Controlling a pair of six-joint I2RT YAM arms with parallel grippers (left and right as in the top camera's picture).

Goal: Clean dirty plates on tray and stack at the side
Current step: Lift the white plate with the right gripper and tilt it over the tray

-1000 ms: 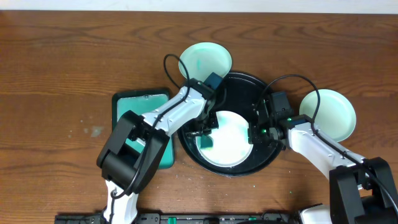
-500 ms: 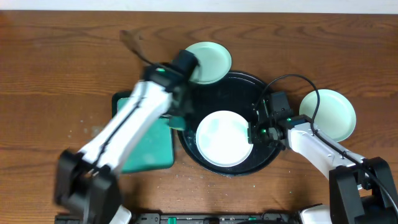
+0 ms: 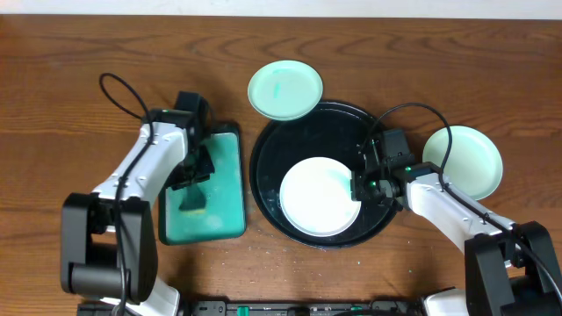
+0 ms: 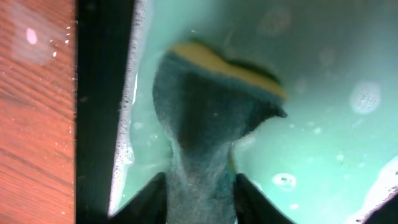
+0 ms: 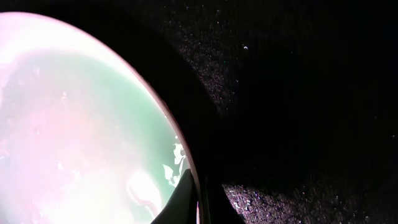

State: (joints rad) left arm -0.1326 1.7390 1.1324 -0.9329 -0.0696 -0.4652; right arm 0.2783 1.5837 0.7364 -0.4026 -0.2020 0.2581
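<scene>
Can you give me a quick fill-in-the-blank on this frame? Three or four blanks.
1. The left end effector is releasing a ____ over the teal tray.
2. The white plate lies inside the ____ tray.
3. The right end effector is at the white plate's ____ edge in the overhead view.
4. The number of mint-green plates outside that tray is ____.

Missing words: sponge; black; right; two

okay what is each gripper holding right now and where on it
The left gripper is releasing the sponge at its far end, over the teal tray. The right gripper clamps the white plate by its right rim.
</scene>
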